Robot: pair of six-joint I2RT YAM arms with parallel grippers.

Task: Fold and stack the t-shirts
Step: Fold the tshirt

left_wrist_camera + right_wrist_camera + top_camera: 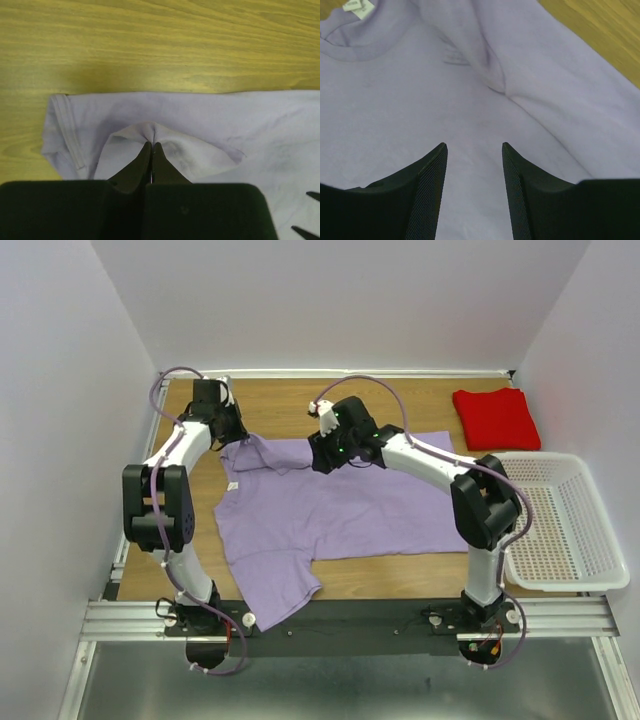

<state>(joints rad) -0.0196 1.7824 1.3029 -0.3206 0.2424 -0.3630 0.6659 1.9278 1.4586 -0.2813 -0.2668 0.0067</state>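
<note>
Left hand (151, 145) is clamped on a pinch of the lavender shirt (330, 510) near its sleeve, likely to lift it for folding. Right hand (473, 150) gapes open just over the cloth. Shirt's spread mid surface (270, 405); red shirt (496, 418) sits folded at 2 o'clock.

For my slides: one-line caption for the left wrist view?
Left gripper shut on a pinched fold of the lavender t-shirt lying on the wooden table.

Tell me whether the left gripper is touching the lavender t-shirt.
Touching. The left wrist view shows the left gripper shut on a pinched-up fold of the lavender t-shirt, with cloth puckered around its fingertips.
</note>
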